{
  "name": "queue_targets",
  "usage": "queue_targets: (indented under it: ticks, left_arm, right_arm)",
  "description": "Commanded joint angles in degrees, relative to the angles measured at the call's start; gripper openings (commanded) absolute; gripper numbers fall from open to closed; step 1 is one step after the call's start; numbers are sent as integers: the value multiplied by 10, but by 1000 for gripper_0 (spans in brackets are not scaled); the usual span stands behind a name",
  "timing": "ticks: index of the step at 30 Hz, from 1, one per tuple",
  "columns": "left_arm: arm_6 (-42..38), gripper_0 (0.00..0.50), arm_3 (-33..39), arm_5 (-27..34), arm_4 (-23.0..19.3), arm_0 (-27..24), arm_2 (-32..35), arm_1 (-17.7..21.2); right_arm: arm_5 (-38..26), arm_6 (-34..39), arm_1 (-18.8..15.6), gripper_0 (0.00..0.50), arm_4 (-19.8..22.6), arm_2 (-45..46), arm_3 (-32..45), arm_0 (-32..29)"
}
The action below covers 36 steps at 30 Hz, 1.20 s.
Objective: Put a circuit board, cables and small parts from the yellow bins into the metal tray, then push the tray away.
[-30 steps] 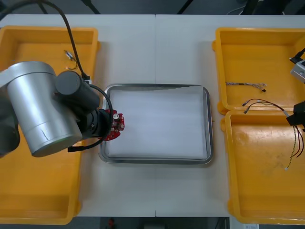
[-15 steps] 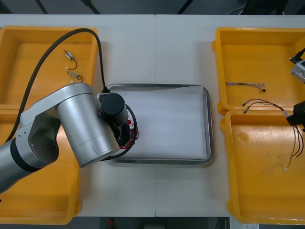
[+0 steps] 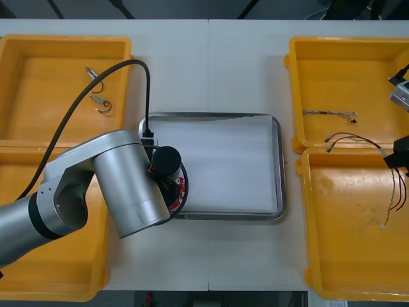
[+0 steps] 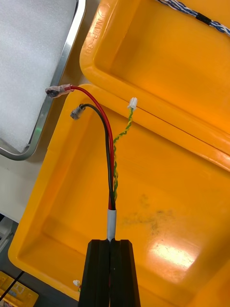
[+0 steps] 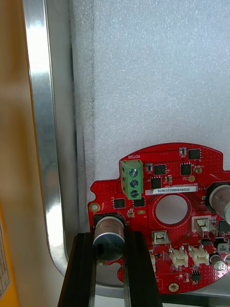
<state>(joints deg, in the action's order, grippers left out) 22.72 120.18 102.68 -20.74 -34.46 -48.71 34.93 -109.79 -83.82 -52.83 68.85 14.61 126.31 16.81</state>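
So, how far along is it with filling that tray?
Nothing lies loose in the metal tray yet. In hand: the left claw grips the circuit board at the tray's corner, and the right claw holds a red, black and green-yellow cable. Left: the blue and white cable, the small metal parts, then pushing the tray away.
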Motion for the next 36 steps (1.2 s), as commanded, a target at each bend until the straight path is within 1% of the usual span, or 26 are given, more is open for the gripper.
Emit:
queue_targets:
  ticks: [1, 3, 4, 7, 9, 10, 15, 18, 20, 26, 27, 29, 32, 36]
  left_arm:
    - [-17, 51, 5, -10, 12, -21, -10, -12]
    - [-16, 104, 5, -13, 17, -20, -10, -12]
    - [-16, 111, 5, -13, 18, -20, -10, -12]
    - [-15, 154, 5, -15, 21, -20, -11, -12]
    - [-14, 206, 5, -19, 22, -20, -10, -10]
    - [-14, 214, 5, -20, 23, -20, -10, -10]
    - [-12, 315, 5, -29, 23, -20, -11, -5]
    - [-13, 343, 5, -33, 24, -20, -11, -3]
    - [-13, 353, 6, -34, 26, -20, -11, -1]
    - [-15, 386, 27, -31, 27, -25, -7, 8]
    - [-16, 398, 36, -29, 26, -25, -3, 10]
    - [-17, 411, 45, -27, 17, -28, 1, 16]
    - [-18, 442, 63, -21, -18, -38, 17, 29]
    - [-12, 500, 87, -5, -91, -53, 65, 55]
  right_arm:
    - [-2, 8, 4, 0, -1, -3, 13, 14]
    - [-2, 8, 4, 0, -1, -3, 13, 14]
    - [-2, 8, 4, 0, -1, -3, 13, 14]
    - [-2, 8, 4, 0, -1, -3, 13, 14]
    - [-2, 8, 4, 0, -1, -3, 13, 14]
    - [-2, 8, 4, 0, -1, -3, 13, 14]
    - [-2, 8, 4, 0, -1, -3, 13, 14]
    - [-2, 8, 4, 0, -1, -3, 13, 14]
    - [-2, 8, 4, 0, -1, -3, 13, 14]
    - [-2, 8, 4, 0, -1, -3, 13, 14]
    - [-2, 8, 4, 0, -1, -3, 13, 14]
    - [-2, 8, 4, 0, -1, -3, 13, 14]
    - [-2, 8, 4, 0, -1, -3, 13, 14]
    - [-2, 8, 4, 0, -1, -3, 13, 14]
